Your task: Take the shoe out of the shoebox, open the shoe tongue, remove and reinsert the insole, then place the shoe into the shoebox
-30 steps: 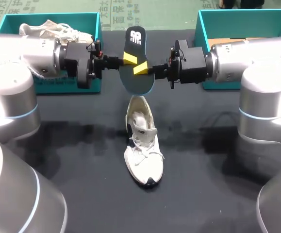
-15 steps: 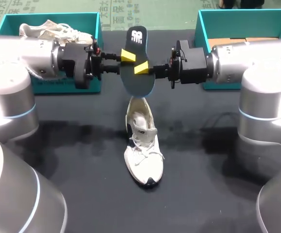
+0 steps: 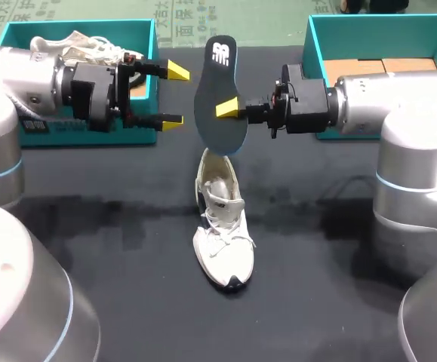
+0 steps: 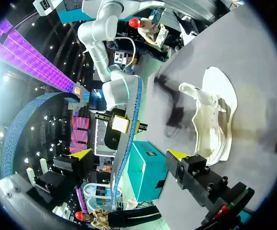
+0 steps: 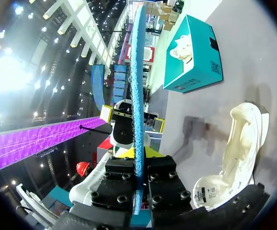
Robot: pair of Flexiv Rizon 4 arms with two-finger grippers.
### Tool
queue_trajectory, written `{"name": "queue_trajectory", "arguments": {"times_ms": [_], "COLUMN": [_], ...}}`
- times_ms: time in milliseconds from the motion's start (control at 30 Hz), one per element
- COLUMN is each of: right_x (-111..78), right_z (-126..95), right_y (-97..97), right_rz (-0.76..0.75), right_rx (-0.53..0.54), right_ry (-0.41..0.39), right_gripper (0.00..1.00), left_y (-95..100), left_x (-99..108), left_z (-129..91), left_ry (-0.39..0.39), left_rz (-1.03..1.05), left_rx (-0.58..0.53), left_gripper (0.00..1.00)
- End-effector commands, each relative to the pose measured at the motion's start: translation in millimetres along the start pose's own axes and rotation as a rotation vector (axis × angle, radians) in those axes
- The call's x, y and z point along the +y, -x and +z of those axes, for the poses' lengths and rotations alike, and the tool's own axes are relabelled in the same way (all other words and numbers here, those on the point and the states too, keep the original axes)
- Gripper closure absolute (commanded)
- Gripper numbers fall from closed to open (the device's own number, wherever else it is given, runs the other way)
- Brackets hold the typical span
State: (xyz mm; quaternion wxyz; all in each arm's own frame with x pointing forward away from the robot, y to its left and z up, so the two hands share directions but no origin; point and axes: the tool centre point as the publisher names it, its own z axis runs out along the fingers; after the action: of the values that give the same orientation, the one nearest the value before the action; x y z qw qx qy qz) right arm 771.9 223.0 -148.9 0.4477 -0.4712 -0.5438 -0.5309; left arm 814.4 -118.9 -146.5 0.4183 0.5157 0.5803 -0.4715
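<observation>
A dark insole [image 3: 218, 90] with a white logo hangs upright above the table, and my right gripper [image 3: 229, 111] is shut on its lower half. In the right wrist view the insole [image 5: 137, 72] runs edge-on out from between my fingers [image 5: 137, 160]. My left gripper [image 3: 171, 95] stands open just left of the insole, touching nothing. In the left wrist view the insole [image 4: 127, 129] is ahead of the open gripper [image 4: 128, 155]. Below the insole, a white shoe [image 3: 222, 226] lies on the black table with its tongue opened; it also shows as the shoe [image 4: 212, 115] and the shoe [image 5: 241, 143].
A teal shoebox [image 3: 139, 30] at the back left holds another white shoe [image 3: 82, 47]. A second teal shoebox [image 3: 316, 38] stands at the back right behind my right arm. The black cloth table [image 3: 90, 249] spreads around the shoe.
My left gripper let go of the insole, opened wide and drew back to the left. The right gripper kept hold, and the insole shifted slightly to the right and tilted a little.
</observation>
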Motion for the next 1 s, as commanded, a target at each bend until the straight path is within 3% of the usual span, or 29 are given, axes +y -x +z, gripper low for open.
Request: {"name": "queue_trajectory", "arguments": {"times_ms": [33, 267, 567, 667, 733, 767, 1000], "right_x": [-1.8, -1.8, 6.9, 12.5, 16.1, 16.1, 16.1], "right_z": [0.4, 0.4, -10.2, -12.5, -11.9, -11.9, -11.9], "right_y": [0.6, 0.6, 13.0, 13.1, 14.8, 14.8, 14.8], "right_rz": [0.0, 0.0, -0.095, -0.153, -0.161, -0.161, -0.161], "right_rx": [0.001, 0.001, 0.009, -0.004, -0.036, -0.036, -0.036], "right_ry": [0.003, 0.003, 0.044, 0.049, 0.053, 0.053, 0.053], "right_gripper": [1.0, 1.0, 1.0, 1.0, 1.0, 1.0, 1.0], "left_y": [9.2, 9.2, -9.1, -16.5, -23.4, -22.5, -22.5], "left_x": [-4.7, -4.7, -8.7, -11.2, -5.7, -9.2, -9.2], "left_z": [-6.2, -6.2, -29.2, -32.8, -35.2, -38.2, -38.2], "left_ry": [0.009, 0.009, 0.176, 0.174, 0.146, 0.291, 0.291], "left_rz": [-0.004, -0.004, -0.457, -0.635, -0.934, -0.9, -0.9], "left_rx": [0.148, 0.148, 0.287, 0.359, 0.471, 0.513, 0.513], "left_gripper": [0.0, 0.0, 0.0, 0.0, 0.0, 0.0, 0.0]}}
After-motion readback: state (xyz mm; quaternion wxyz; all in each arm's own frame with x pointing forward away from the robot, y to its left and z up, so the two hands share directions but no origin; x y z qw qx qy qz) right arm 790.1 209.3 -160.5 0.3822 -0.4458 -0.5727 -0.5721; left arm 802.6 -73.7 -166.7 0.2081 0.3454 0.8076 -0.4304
